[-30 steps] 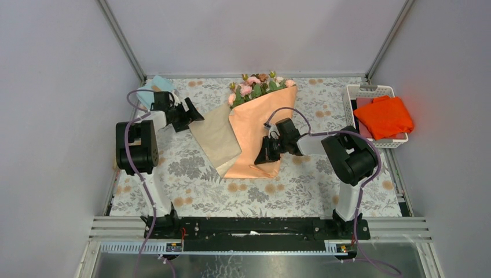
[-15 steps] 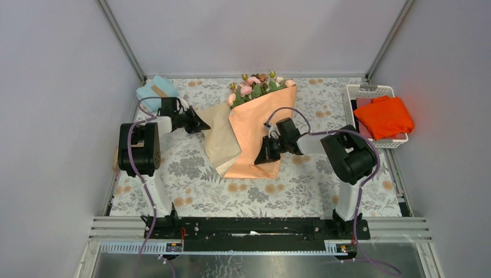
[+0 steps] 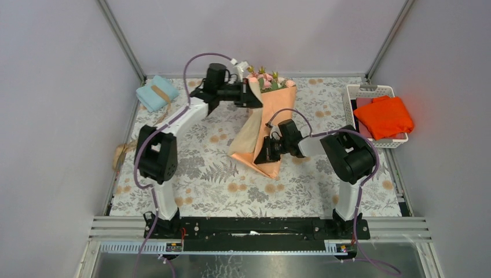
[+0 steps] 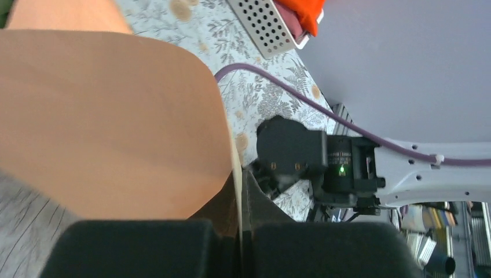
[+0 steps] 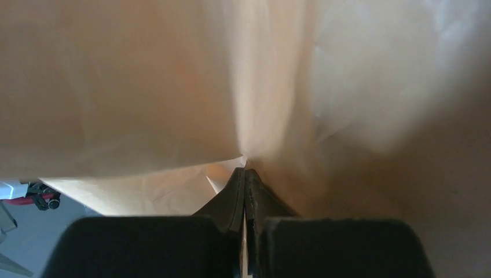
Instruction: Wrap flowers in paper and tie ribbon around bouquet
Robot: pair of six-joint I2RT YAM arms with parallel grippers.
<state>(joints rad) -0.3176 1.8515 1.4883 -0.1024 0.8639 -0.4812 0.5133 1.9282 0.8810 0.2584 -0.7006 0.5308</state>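
Since earlier the left end effector [image 3: 250,98] has swung from the desk's [image 3: 202,179] left side across to the flowers [image 3: 265,81], pulling the paper [image 3: 272,119] flap over, so the paper is now a narrow cone mid-desk. The wrist views show the grips: left end effector clamped on a paper edge, right end effector [image 3: 262,156] clamped on a crease.

Left gripper [image 4: 239,194] tight on paper [image 4: 110,121] edge, right arm [image 4: 405,171] beyond.
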